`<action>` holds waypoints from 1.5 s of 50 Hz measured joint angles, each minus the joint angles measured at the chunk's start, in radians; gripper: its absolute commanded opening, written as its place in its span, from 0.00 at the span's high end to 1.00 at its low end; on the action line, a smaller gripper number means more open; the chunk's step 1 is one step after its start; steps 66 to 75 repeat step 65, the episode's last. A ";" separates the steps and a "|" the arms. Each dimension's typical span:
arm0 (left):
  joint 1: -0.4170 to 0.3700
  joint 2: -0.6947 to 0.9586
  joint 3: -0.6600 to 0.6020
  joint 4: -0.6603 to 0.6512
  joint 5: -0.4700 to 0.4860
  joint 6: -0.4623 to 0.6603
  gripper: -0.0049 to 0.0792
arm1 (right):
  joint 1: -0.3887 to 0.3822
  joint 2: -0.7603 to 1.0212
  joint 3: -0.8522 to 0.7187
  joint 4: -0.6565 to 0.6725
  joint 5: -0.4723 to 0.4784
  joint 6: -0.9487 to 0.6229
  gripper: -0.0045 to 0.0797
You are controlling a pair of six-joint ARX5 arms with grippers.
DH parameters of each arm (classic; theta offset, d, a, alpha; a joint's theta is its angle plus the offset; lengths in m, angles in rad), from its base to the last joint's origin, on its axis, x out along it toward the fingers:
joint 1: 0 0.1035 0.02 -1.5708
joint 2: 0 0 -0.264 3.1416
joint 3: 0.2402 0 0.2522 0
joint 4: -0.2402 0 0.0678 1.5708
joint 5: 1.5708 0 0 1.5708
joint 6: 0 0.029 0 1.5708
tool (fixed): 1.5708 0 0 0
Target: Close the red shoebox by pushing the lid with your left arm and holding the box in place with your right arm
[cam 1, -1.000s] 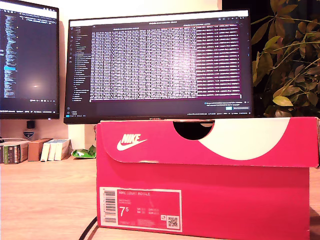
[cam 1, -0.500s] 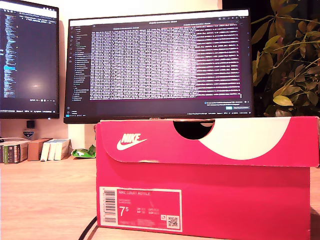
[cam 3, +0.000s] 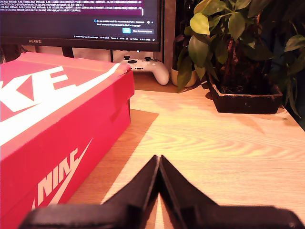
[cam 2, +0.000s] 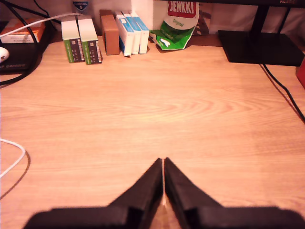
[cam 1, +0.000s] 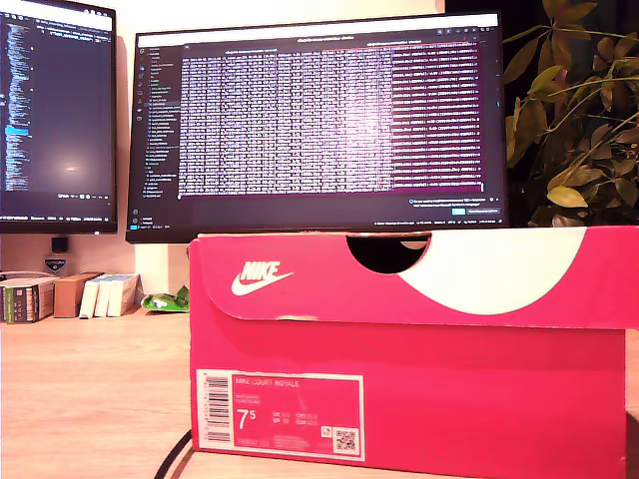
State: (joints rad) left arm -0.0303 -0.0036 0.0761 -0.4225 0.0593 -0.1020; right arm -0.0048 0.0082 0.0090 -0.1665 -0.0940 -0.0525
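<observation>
Box (cam 1: 409, 399) on desk (cam 2: 143, 105), before monitor (cam 1: 319, 120); lid (cam 1: 419, 279) appears down. My first gripper (cam 2: 163, 164): jaws clenched, empty, box out of its view. My second gripper (cam 3: 159, 162): clenched, empty, beside box. Verify lid seated; press evenly, brace box side.

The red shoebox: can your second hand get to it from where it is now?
Probably yes. My second hand is shut and empty, and the red shoebox sits close beside it with only bare wooden desk between them. Nothing seems to block the way.
</observation>
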 measured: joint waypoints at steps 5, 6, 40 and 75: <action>0.000 0.000 0.000 -0.001 -0.001 0.017 0.96 | 0.000 0.000 0.000 0.000 0.000 0.000 0.96; 0.000 0.000 0.000 -0.001 -0.002 0.017 0.96 | 0.000 0.000 0.000 0.000 0.000 0.000 0.96; 0.000 0.000 -0.065 0.219 -0.106 -0.019 0.96 | 0.000 0.000 0.000 0.000 0.000 0.000 0.96; -0.001 0.000 -0.065 0.219 -0.072 -0.021 0.96 | 0.000 0.000 0.000 0.000 0.000 0.000 0.96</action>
